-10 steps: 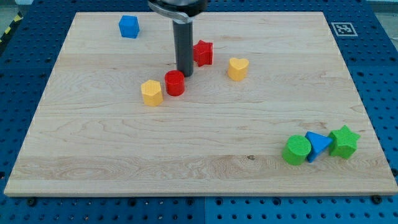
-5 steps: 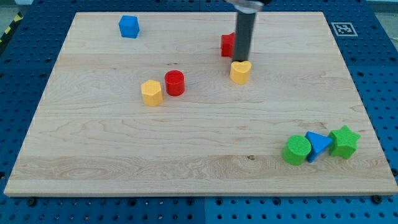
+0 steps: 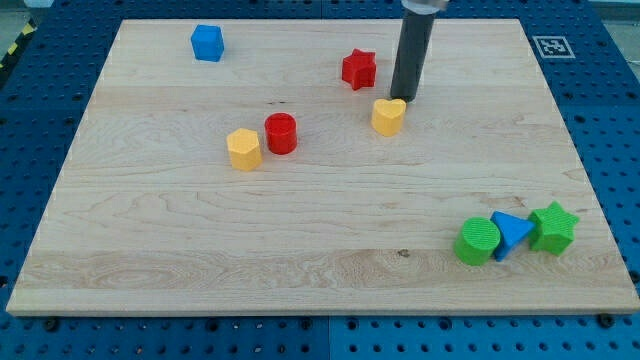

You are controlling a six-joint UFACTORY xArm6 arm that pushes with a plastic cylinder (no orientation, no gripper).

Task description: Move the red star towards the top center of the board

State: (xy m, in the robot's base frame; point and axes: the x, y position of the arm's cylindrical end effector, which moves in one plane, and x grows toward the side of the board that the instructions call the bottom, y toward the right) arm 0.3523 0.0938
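Note:
The red star (image 3: 359, 69) lies in the upper middle of the wooden board (image 3: 150, 250), a little right of centre. My tip (image 3: 404, 99) stands to the star's right and slightly below it, a short gap away. The tip sits just above the yellow heart (image 3: 388, 116), right at its top edge.
A red cylinder (image 3: 281, 133) and a yellow hexagon (image 3: 243, 149) sit side by side left of centre. A blue cube (image 3: 207, 43) is at the top left. A green cylinder (image 3: 478, 241), blue triangle (image 3: 511, 232) and green star (image 3: 552, 227) cluster at the bottom right.
My tip swept from beside the red cylinder to the right, pushing the red star right and up. The tip now stands clear on the star's right, by the yellow heart.

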